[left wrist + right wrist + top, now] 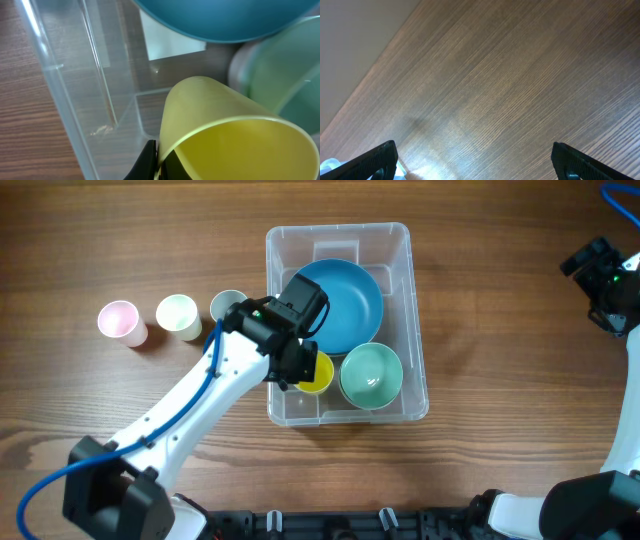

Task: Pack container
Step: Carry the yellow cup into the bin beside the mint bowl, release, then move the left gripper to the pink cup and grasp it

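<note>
The clear plastic container (408,300) stands mid-table with a blue bowl (345,302) and a pale green bowl (371,375) inside. My left gripper (300,370) reaches into its front left corner, shut on the rim of a yellow cup (318,375). In the left wrist view the yellow cup (225,130) is pinched at its rim by my fingers (157,165), over the container's base, beside its clear wall (75,85). My right gripper (475,160) is open and empty over bare wood at the far right (605,275).
Left of the container stand a pink cup (120,320), a pale green cup (178,314) and a grey cup (227,306) in a row. The white label (170,42) shows under the blue bowl (225,17).
</note>
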`<state>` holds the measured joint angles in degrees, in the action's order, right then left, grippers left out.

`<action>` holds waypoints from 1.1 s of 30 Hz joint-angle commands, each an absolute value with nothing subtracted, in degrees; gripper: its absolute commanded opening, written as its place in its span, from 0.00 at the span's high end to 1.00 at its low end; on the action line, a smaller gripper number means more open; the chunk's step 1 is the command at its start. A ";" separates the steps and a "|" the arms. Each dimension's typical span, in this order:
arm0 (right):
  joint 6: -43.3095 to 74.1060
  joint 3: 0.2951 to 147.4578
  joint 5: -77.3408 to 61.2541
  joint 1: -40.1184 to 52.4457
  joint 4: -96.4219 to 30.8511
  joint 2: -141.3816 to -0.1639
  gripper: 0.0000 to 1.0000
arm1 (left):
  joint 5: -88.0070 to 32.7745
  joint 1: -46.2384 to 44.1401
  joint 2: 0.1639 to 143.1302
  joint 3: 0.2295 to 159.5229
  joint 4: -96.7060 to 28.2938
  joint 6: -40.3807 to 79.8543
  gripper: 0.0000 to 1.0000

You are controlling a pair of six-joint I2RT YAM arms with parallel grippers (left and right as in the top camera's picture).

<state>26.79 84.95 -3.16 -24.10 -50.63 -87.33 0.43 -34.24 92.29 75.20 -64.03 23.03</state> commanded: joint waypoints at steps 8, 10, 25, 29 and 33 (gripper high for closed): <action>27.16 85.38 -2.98 -23.86 -50.61 -87.77 0.00 | 3.18 -34.09 96.42 75.99 -60.71 23.55 0.61; 27.16 85.38 -2.98 -23.86 -50.61 -87.77 0.00 | 3.57 -33.78 95.39 78.19 -62.17 23.57 0.60; 27.14 85.38 -2.98 -23.86 -50.61 -87.77 0.00 | -0.64 -39.48 97.84 85.41 -53.19 22.70 0.82; 27.16 85.38 -2.98 -23.86 -50.61 -87.77 0.00 | -1.19 -41.93 101.65 85.41 -51.11 22.65 0.82; 27.14 85.38 -2.98 -23.86 -50.61 -87.77 0.00 | -0.95 -43.40 106.87 85.41 -47.83 19.86 0.82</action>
<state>26.79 84.95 -3.16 -24.10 -50.61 -87.33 -0.34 -42.35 103.22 85.19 -49.69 22.72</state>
